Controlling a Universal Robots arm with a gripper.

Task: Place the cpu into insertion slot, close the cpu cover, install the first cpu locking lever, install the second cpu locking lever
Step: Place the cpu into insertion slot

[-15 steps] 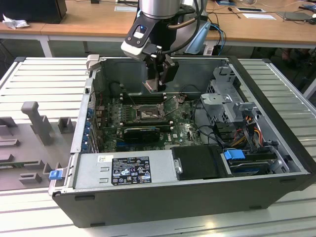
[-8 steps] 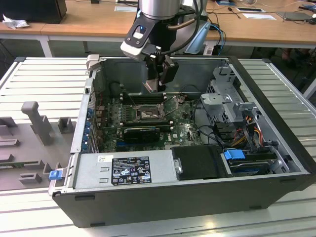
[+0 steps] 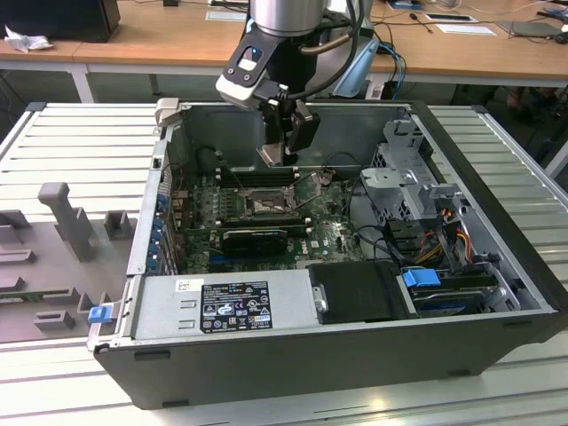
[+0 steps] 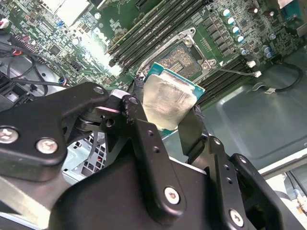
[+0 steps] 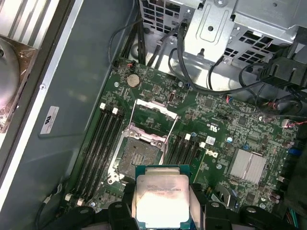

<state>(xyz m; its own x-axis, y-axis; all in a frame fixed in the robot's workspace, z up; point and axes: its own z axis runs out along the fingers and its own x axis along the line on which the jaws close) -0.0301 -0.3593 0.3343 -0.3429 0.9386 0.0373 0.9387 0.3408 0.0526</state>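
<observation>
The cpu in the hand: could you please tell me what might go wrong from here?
The hand grips the cpu by its edges, not yet in the insertion slot; a slip or skewed landing could bend the bare pins. The raised cpu cover and flanking memory slots leave the wide hand little room; it might bump them.

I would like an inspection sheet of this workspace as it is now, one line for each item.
Surface: ribbed metal table carrying an open computer case.
Job's things: chip held over the board near the socket, not yet seated; socket bare; cover swung open.
Clutter: grey moulded blocks on the table, at the exterior view's left.
Pincer: pincer shut on the chip's edges.
Cables: black cables loose inside the case, beside the board.
Surroundings: wooden desks behind the table.
</observation>
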